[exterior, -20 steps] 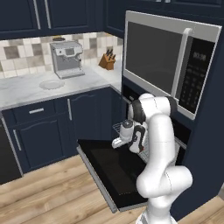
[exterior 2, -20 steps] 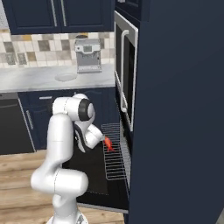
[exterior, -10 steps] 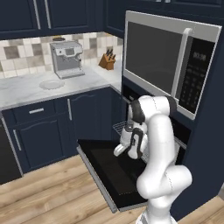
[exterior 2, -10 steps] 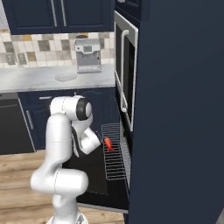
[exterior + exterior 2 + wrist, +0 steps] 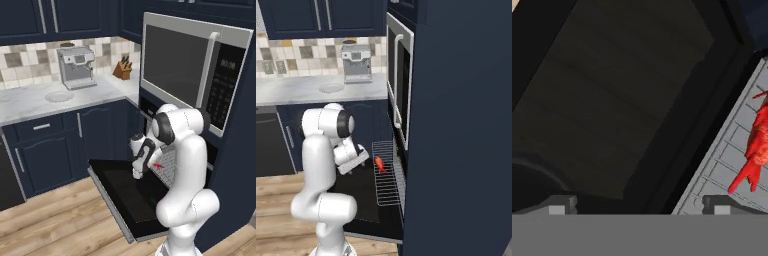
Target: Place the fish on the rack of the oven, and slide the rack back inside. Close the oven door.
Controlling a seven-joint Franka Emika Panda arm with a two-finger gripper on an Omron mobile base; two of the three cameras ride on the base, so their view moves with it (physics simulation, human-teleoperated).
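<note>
Jaws of the white arm's two-finger gripper [image 5: 637,205] stand wide apart and hold nothing, their dark tips rising at the lower left and lower right of the hand view; in the left base view the gripper [image 5: 137,172] hangs at the centre of the frame over the wide black glossy oven door [image 5: 120,192], which lies dropped open and flat. The small slim red-orange fish [image 5: 379,164] rests on the flat silver wire rack [image 5: 387,190], at centre in the right base view, and at the right edge of the hand view [image 5: 756,145]; the rack [image 5: 732,165] is drawn out over the door, so placing looks done and sliding it in looks to be the step in hand. To do it well, the arm should probably meet the rack's front bar squarely, near its middle and clear of the fish; the push should run straight into the black built-in oven [image 5: 150,112], level and slow, so the grid does not skew or jolt the fish off; the door should wait until the rack sits fully inside.
</note>
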